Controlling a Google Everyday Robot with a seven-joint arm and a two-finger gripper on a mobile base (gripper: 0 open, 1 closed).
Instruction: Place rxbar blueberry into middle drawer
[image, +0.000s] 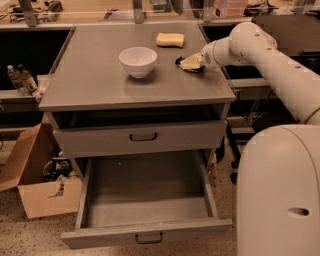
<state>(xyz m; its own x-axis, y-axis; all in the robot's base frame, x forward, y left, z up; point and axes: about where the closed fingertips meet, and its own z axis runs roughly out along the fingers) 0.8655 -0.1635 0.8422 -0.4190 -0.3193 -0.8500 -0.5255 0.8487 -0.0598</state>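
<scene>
Gripper (192, 62): cream, rounded, low over the grey tabletop's far right; open or clamped, cannot tell.
Rxbar blueberry (178, 61): dark sliver at its left edge.
Middle drawer (145, 192): grey metal, pulled out – flat floor.
Bowl (138, 60): white, round – left.

The arm (282, 67) rises from the base (280, 195) toward eleven o'clock — its gripper (191, 62) points toward nine o'clock.

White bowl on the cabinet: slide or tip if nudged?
Round white bowl sits upright, wide and low: likely slides on the flat grey cabinet top, not tips. Looks rigid, maybe breakable. Gripper sits right of it in view, apart.
</scene>
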